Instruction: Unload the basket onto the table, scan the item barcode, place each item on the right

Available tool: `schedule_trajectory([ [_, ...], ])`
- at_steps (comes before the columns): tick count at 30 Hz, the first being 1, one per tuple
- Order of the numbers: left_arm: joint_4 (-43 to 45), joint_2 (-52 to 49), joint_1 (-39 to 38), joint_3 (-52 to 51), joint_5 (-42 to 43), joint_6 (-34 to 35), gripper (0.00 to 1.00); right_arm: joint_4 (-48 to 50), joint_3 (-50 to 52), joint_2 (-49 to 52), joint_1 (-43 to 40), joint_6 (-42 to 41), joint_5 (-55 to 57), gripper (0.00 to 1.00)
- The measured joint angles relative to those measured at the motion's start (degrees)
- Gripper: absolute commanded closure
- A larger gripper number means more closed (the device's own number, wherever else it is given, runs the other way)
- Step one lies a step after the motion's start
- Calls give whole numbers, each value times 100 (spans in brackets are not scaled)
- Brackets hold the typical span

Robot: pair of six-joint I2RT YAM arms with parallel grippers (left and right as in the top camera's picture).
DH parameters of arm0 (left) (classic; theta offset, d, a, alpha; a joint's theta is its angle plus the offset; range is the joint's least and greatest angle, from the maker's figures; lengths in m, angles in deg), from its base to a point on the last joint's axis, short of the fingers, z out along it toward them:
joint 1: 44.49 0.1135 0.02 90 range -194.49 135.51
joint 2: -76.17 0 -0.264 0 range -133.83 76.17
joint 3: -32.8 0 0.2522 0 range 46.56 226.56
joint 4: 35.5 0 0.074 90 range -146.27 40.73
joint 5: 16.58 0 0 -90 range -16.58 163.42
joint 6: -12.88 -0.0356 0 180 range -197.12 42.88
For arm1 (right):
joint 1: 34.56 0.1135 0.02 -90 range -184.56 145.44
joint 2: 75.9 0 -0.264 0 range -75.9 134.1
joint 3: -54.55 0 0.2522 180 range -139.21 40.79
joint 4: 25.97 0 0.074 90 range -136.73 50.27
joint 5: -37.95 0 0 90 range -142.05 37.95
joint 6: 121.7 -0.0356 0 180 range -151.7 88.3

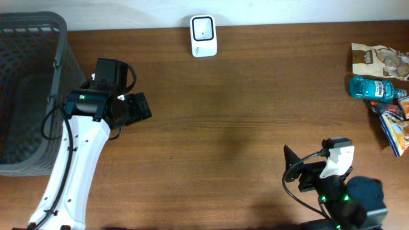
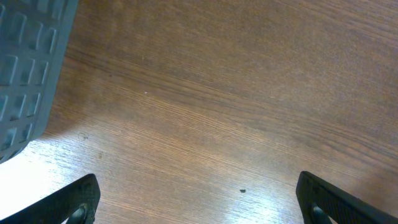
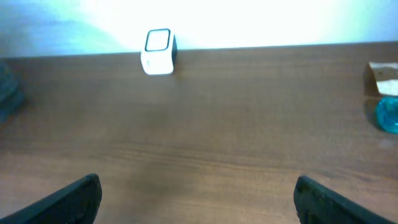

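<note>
A white barcode scanner (image 1: 204,36) stands at the table's far edge near the middle, also seen small in the right wrist view (image 3: 158,51). Items lie at the right edge: a brown snack bag (image 1: 378,61), a blue bottle (image 1: 374,87) on its side, and a colourful packet (image 1: 394,128). My left gripper (image 1: 142,107) hovers open over bare wood beside the basket, nothing between its fingers (image 2: 74,202). At the near right, my right gripper (image 1: 293,171) is open and empty, facing the scanner. The bottle (image 3: 387,114) and the bag (image 3: 380,78) show at the right wrist view's right edge.
A dark grey mesh basket (image 1: 25,96) fills the left end of the table; its wall (image 2: 25,68) is close to my left gripper. Brown wooden tabletop (image 1: 243,115) stretches between the two arms.
</note>
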Motion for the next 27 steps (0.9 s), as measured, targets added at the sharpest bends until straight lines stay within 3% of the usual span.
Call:
schedule_trajectory([
  [11,2,0,0,0,-2,-2,1,1316,1394,-1147,-433,166,-284,2],
  [27,2,0,0,0,-2,-2,1,2468,2439,-1580,-616,293,-542,2],
])
